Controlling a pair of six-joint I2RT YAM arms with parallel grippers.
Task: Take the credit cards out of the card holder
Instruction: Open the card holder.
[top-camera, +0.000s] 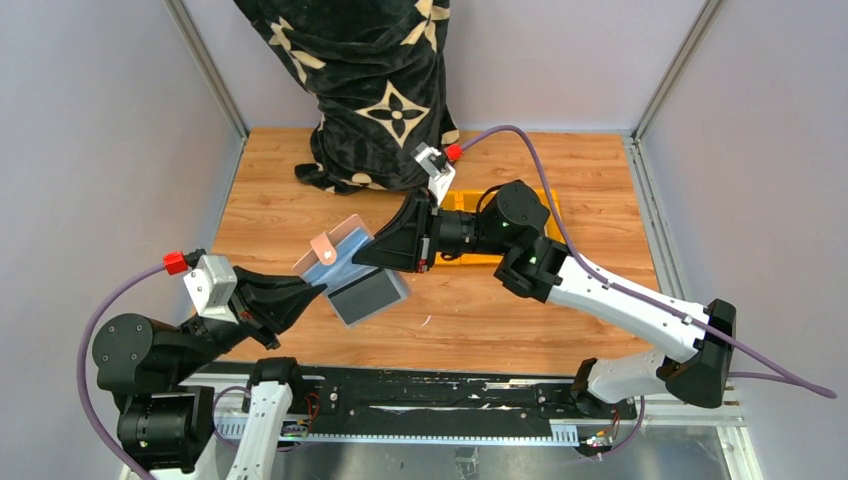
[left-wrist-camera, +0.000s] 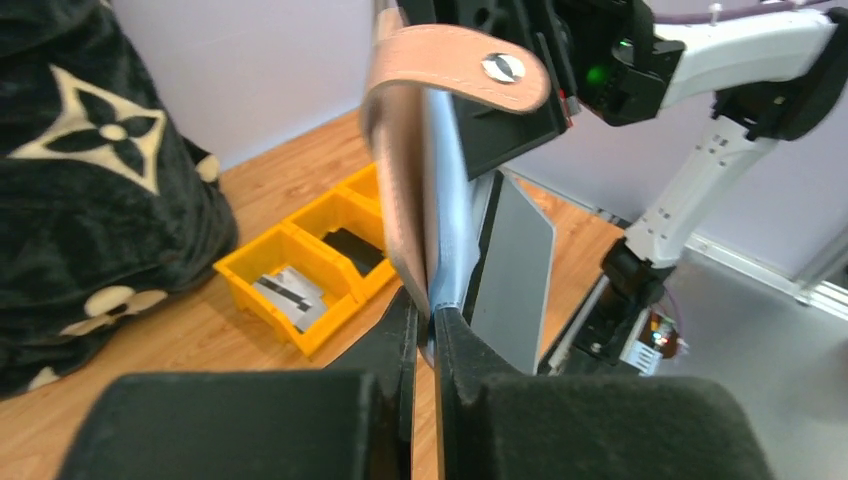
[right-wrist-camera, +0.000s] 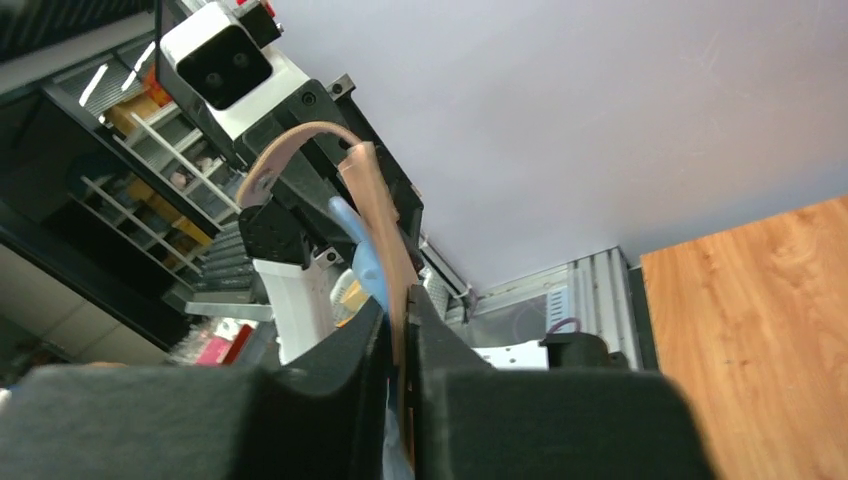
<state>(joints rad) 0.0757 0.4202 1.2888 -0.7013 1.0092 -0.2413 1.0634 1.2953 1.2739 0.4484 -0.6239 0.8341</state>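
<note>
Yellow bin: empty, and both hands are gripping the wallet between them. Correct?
No, not empty. Left wrist view: the yellow bin holds a grey-and-black item in one compartment, a black item in the next. The left hand and right hand do grip the wallet between them.

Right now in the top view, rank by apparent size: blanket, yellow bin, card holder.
Black patterned blanket: largest.
Yellow bin and card holder: unranked, since the right arm hides much of the bin and the holder is lifted towards the camera.
</note>
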